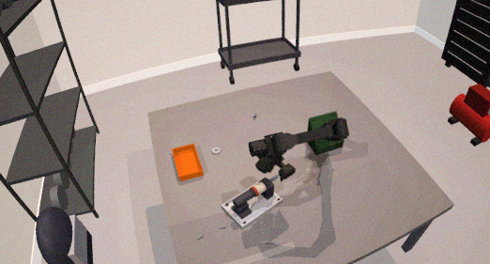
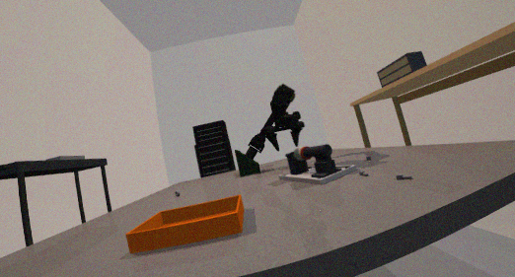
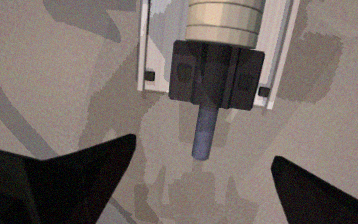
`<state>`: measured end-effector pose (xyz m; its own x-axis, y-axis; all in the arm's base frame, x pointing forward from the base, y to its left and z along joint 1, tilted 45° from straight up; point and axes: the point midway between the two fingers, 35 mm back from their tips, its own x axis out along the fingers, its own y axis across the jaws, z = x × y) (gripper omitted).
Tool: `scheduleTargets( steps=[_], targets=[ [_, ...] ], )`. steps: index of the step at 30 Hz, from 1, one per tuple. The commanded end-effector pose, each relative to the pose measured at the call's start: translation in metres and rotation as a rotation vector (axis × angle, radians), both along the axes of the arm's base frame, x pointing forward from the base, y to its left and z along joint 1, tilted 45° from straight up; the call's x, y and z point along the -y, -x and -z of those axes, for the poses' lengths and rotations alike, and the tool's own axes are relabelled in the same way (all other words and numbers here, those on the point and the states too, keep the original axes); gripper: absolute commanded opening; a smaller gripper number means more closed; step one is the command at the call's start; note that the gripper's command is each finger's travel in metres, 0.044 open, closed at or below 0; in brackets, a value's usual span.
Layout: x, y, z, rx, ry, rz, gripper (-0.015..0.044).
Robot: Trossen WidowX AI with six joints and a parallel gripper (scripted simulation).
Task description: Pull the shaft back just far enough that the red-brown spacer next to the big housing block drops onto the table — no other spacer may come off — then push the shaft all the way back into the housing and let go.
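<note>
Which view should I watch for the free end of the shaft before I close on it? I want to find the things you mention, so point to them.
The wrist view: the shaft [image 1: 274, 178] [image 3: 204, 134] sticks out of the black block [image 1: 268, 187] [image 3: 216, 75] there, its tip unobstructed. The top view shows it as a short stub beside the gripper. In the exterior view I can't make it out.

1 tray, 1 washer, 1 cart (w/ 2 shelves), 1 compressor.
</note>
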<state>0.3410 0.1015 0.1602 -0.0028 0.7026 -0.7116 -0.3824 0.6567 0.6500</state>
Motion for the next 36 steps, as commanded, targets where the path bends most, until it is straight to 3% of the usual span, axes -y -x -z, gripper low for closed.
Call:
scheduleTargets(
  steps=[1, 23, 29, 36],
  targets=[
    [0.000, 0.000, 0.001, -0.004, -0.004, 0.000, 0.0440],
    [0.001, 0.000, 0.001, 0.015, -0.004, -0.011, 0.0440],
    [0.002, -0.002, 0.016, 0.618, 0.054, -0.374, 0.0440],
    [0.003, 0.002, 0.027, 1.380, 0.275, -0.862, 0.0440]
  ],
)
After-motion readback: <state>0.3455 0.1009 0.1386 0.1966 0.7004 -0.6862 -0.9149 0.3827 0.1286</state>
